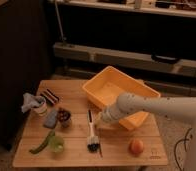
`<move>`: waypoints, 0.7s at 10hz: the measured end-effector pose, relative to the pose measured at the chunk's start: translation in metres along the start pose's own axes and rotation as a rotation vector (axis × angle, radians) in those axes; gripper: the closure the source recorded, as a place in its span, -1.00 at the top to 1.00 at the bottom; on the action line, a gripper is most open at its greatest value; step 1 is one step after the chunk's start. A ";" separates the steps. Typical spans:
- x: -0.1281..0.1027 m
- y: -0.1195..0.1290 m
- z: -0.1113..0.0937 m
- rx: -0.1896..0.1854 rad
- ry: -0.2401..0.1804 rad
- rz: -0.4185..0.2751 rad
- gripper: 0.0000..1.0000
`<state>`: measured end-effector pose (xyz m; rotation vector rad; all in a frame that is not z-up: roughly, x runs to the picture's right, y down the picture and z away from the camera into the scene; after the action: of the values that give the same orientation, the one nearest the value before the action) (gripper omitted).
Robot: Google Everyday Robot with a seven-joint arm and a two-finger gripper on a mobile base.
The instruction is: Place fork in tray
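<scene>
My gripper [103, 119] sits low over the wooden table [36, 155], jaws nearly closed with something thin held between them, just beside the brush [92, 134] and near the tray [118, 92]. The fork [99, 150] seems to be the thin sliver held in my jaws, hanging beside the brush head. I judge a move here could catch or nudge the brush.

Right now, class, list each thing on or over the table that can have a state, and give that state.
gripper: nearly closed, holding what seems to be the fork, low over the table beside the brush handle, near the tray's front wall.
tray: upright, nothing seen inside.
brush: lying flat on the table.
green cup: upright.
white mug: upright, cloth draped on it.
</scene>
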<state>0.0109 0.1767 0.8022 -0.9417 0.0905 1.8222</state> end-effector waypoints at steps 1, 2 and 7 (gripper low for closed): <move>-0.005 -0.003 -0.001 0.000 -0.003 0.001 -0.84; -0.008 -0.004 -0.001 -0.002 -0.002 0.000 -0.84; -0.018 0.032 -0.024 -0.040 0.017 -0.085 -0.84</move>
<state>0.0007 0.1377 0.7861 -0.9750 0.0238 1.7432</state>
